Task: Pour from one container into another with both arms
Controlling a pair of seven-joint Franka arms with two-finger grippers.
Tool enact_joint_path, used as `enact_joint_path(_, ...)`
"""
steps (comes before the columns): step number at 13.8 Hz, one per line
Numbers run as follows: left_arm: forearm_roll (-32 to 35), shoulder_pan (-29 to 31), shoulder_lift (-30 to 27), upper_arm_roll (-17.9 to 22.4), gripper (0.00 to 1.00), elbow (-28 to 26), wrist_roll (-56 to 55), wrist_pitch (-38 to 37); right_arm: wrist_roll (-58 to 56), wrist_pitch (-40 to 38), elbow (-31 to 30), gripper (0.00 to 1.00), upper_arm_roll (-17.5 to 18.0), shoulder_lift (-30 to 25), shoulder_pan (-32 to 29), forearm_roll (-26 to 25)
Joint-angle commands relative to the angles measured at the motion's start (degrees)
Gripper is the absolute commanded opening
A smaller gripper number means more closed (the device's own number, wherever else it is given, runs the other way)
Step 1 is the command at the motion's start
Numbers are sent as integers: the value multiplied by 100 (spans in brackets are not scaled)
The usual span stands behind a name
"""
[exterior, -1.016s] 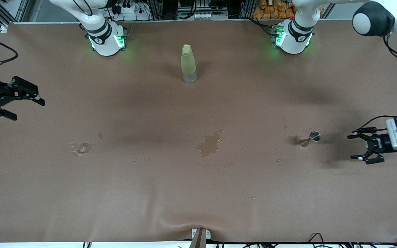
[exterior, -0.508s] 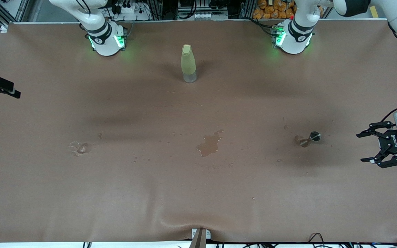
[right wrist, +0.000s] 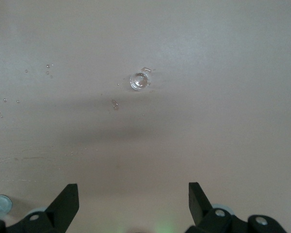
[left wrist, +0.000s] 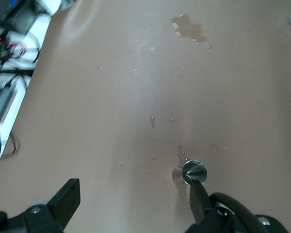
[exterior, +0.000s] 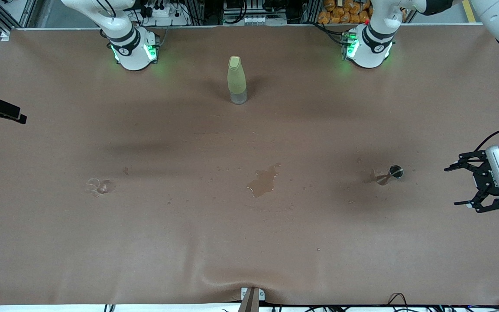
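While both arms hang clear of the work, the front view shows a brown table [exterior: 249, 242] with a tiny clear cup [exterior: 97, 186] toward the right arm's end and a small silvery cone-shaped cup [exterior: 391, 174] toward the left arm's end, both standing alone. Between them lies a wet spill [exterior: 264, 181]. A tall yellow-green bottle [exterior: 236, 80] stands farther from the camera, between the two arm bases. The left gripper [exterior: 466, 184] is spread wide and empty, over the table's edge. Only a tip of the right gripper [exterior: 2, 112] shows.

From the left wrist, wide empty fingers [left wrist: 68, 199] frame the metal cup [left wrist: 191, 172].

From the right wrist, wide empty fingers [right wrist: 65, 201] hang above the clear cup [right wrist: 139, 81].
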Motion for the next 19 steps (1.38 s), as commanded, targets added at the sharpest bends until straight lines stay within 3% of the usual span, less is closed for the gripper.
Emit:
enact_joint_path(1,486,-355,-258,168,100,-81,-1202,240,145,4,45,100,-19,-25,205,-96)
enact_joint_path(6,1094,-777,-442,168,100,-81,-4838,601,145,30,45,100,-19,45,205,-114)
enact_joint_path(10,1980,-1268,-451,159,100,-55,-7502,741,207,48,54,100,-19,45,320,-105)
enact_joint_path(13,2149,-1401,-443,159,100,-20,-8044,777,207,249,54,100,-19,54,407,-201)
enact_joint_path(16,2737,-1647,-460,167,100,-20,-8516,734,207,259,54,100,-37,37,346,-299)
enact_joint_path(19,2703,-1578,-635,159,100,-55,-9568,742,207,276,141,100,-63,-16,311,-237)
